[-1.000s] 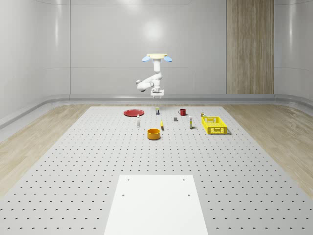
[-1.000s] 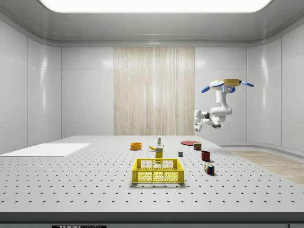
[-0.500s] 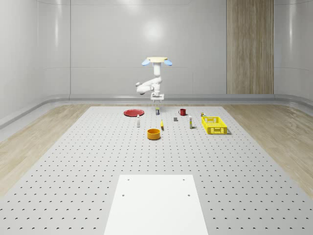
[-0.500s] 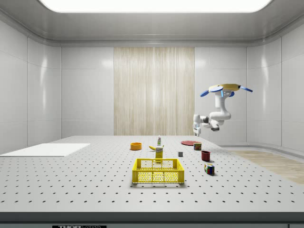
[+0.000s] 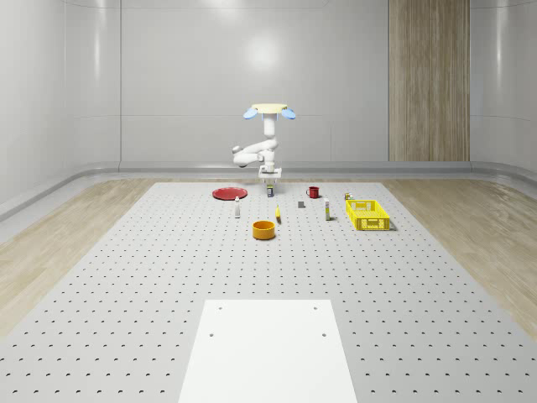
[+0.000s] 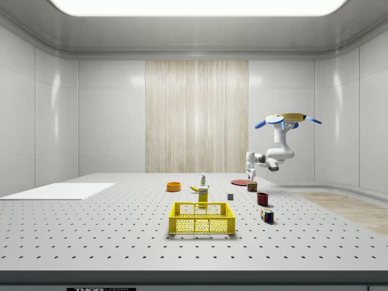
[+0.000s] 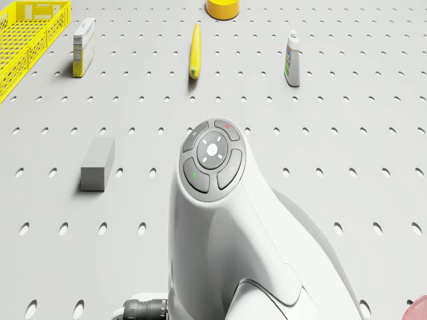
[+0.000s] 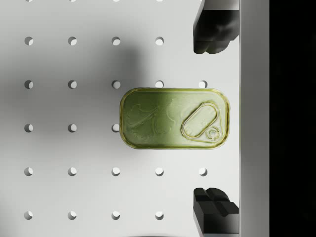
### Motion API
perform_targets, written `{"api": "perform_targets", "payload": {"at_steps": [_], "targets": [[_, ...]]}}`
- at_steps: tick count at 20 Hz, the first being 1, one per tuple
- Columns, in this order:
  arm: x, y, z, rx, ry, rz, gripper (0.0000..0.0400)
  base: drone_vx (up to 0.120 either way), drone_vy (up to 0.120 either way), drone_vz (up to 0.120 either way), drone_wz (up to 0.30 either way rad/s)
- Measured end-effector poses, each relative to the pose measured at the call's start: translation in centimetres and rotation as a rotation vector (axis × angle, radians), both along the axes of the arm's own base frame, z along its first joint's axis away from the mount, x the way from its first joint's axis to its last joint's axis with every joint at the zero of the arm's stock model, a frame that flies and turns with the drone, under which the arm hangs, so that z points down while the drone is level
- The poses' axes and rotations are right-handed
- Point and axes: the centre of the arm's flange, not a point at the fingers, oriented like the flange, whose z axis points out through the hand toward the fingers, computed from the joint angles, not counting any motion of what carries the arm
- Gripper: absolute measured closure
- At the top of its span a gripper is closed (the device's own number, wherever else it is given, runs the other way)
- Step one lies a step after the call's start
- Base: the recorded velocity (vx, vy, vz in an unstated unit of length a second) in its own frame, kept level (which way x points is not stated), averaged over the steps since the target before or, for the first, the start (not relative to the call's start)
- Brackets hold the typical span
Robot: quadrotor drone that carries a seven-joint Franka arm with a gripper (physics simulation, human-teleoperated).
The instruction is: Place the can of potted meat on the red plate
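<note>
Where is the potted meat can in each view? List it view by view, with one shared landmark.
Whole-scene view: can at the far end, right of the red plate.
Side view: can right of centre, under the jaws.
Drone view: hidden, presumably beneath the arm.
Wrist view: can central, between the open jaws.
Shared landmark: the red plate beside it.

It was a simulated test lab, a bare hall built for robot trials. Smooth grey panelled walls [image 5: 168, 84] curved into the floor, one wood-slat panel [image 6: 196, 115] broke them, and a broad light panel [image 6: 194, 6] lit the ceiling. Below the pincer [image 8: 217, 118] lay a wide grey surface [image 5: 151, 277] drilled with regular holes like an optical bench, edged by wood flooring [image 5: 50, 235].
</note>
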Motion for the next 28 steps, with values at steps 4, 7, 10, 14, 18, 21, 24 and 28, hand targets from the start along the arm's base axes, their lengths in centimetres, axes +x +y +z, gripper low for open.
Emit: {"api": "perform_targets", "payload": {"at_steps": [4, 7, 10, 14, 18, 21, 24, 28], "targets": [[0.0, 0.0, 0.0, 0.000, 0.000, 0.000, 0.0000, 0.000, 0.000, -0.110, 0.000], [0.0, 0.0, 0.4, 0.000, 0.000, 0.000, 0.0000, 0.000, 0.000, 0.000, 0.000], [0.0, 0.0, 1.2, 0.000, 0.000, 0.000, 0.0000, 0.000, 0.000, 0.000, 0.000], [0.0, 0.0, 2.3, 0.000, 0.000, 0.000, 0.0000, 0.000, 0.000, 0.000, 0.000], [-0.4, 0.0, 2.8, 0.000, 0.000, 0.000, 0.0000, 0.000, 0.000, 0.000, 0.000], [-0.6, 0.0, 3.3, 0.000, 0.000, 0.001, 0.0000, 0.000, 0.000, 0.000, 0.000], [-0.7, 0.0, 3.6, 0.000, 0.000, 0.001, 0.0042, 0.000, 0.000, 0.000, 0.000], [-0.8, 0.0, 3.8, -0.001, 0.000, 0.001, 0.0103, 0.000, 0.000, 0.000, 0.000]]}}
